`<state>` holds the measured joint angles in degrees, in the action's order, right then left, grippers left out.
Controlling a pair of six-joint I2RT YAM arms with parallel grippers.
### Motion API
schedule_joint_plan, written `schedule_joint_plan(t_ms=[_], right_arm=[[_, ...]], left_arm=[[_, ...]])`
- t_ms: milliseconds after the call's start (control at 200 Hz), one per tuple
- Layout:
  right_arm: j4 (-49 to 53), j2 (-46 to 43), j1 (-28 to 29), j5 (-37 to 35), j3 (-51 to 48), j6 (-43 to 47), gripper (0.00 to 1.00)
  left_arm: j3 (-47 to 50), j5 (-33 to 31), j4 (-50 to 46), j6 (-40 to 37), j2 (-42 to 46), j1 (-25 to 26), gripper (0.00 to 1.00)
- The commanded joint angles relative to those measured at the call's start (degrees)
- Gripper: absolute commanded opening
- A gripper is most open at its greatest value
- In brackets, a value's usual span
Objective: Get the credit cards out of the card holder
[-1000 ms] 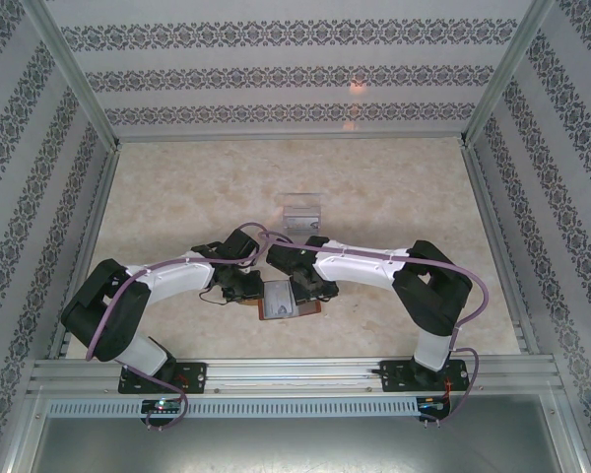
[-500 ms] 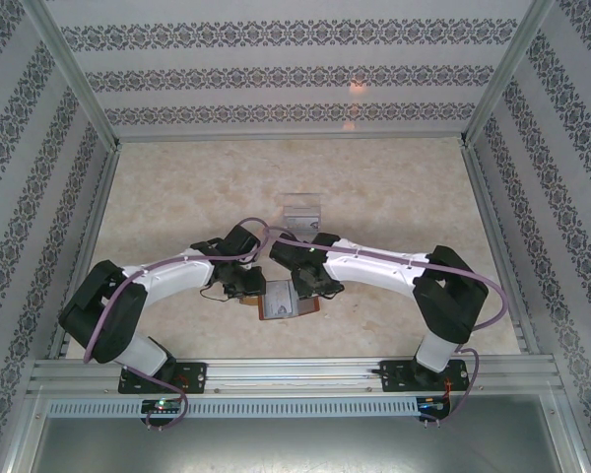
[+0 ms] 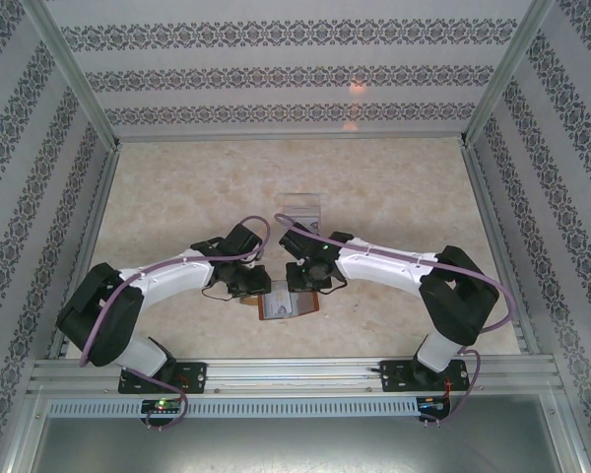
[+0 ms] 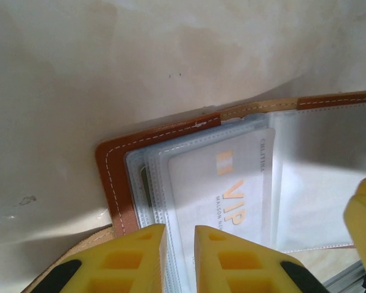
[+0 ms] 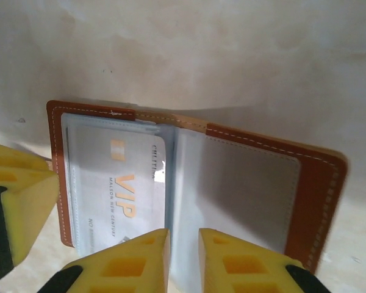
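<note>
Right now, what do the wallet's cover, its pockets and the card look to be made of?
The cover: reddish-brown leather or imitation, matte, with pale stitching along its edge. The pockets: clear soft plastic, slightly glossy and milky; the card's print reads through them. The card: white, smooth, orange VIP lettering; probably plastic, though coated paper can't be ruled out.

The right hand (image 3: 298,286) has slid toward the far edge of the card holder (image 3: 286,306); its jaws have narrowed
</note>
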<state>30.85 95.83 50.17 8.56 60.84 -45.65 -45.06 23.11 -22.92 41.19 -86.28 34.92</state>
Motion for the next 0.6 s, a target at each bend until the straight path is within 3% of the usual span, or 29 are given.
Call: schedule_joint_plan(t_ms=[0,595], right_arm=[[-7.56,-0.91,-0.94,6.24,-2.6,-2.91,0.19],[-8.86,0.2,-1.48,8.27,-3.72,-3.17,0.19]], left_arm=[[-0.92,0.49,1.23,0.7,-2.4,0.7,0.19],[-1.83,-1.94,-3.02,-1.32,-4.27,0.76,0.19]])
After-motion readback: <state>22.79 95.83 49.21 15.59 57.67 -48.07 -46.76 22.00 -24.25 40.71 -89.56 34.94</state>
